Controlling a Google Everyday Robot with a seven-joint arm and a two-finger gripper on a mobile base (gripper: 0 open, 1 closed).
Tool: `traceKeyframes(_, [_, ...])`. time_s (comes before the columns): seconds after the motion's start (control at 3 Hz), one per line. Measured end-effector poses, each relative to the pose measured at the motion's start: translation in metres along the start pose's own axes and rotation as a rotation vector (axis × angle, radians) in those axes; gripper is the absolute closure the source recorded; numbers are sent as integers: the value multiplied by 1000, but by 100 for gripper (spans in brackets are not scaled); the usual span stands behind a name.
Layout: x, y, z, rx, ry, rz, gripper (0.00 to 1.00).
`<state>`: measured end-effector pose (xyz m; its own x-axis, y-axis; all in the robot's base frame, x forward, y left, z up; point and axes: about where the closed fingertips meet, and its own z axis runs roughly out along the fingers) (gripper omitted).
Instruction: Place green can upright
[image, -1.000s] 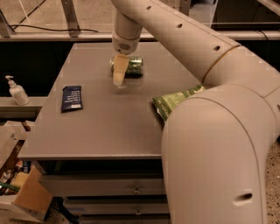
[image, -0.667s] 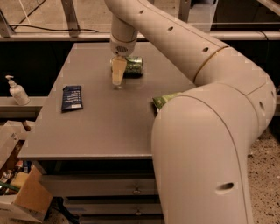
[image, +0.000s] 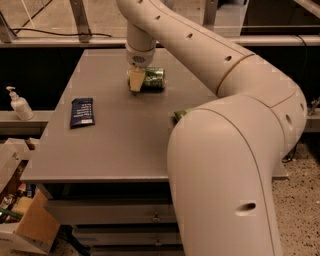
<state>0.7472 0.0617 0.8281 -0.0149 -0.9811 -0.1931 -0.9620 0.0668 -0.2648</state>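
The cream gripper (image: 136, 81) stays low at the left end of the small shiny green metal can (image: 153, 79), just beside or touching it. Whether it is clenched or released cannot be told. The can lies on its side on the far half of the flat grey table (image: 115, 145), as before. The bulky cream arm (image: 225, 165) now hides more of the crinkled green bag (image: 180, 114). A flat dark blue packet (image: 82, 111) lies well to the left.

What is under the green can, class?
Only the grey table; the green can lies on its side there. The gripper hangs before one end, hiding it.
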Motion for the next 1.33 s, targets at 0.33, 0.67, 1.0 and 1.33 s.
traceKeyframes(0.33, [1, -1, -9, -2, -19, 14, 88])
traceKeyframes(0.67, [0, -3, -35, -11, -101, 49, 100])
traceKeyframes(1.0, [-4, -5, -64, -33, -240, 87, 100])
traceKeyframes(1.33, [-12, -5, -85, -76, -413, 134, 100])
